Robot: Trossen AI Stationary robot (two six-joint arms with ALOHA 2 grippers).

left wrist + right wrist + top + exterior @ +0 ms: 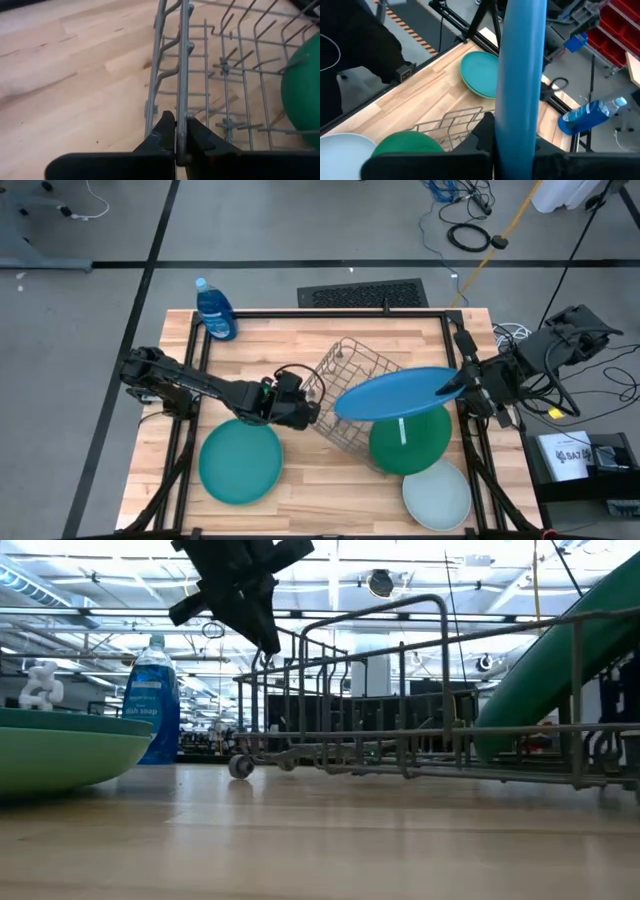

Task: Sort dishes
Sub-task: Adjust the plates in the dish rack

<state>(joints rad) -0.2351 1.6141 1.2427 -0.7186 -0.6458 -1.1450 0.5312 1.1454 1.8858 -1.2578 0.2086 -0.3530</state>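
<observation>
The bright blue plate (400, 394) is held edge-on by the right tool (462, 383) above the wire rack (350, 395). The rack's rim wire is pinched by the left tool (176, 134). If the plate is lowered askew, the tines could be struck and the rack dragged.

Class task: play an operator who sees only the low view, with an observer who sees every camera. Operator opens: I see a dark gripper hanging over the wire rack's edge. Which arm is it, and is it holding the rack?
Observer: It is the left gripper, shut on a rim wire of the wire rack.
Operator: What is the right arm doing?
Observer: The right gripper is shut on the bright blue plate, held over the rack.
Operator: What is the green shape at my right edge?
Observer: A dark green plate, partly under the blue one.
</observation>
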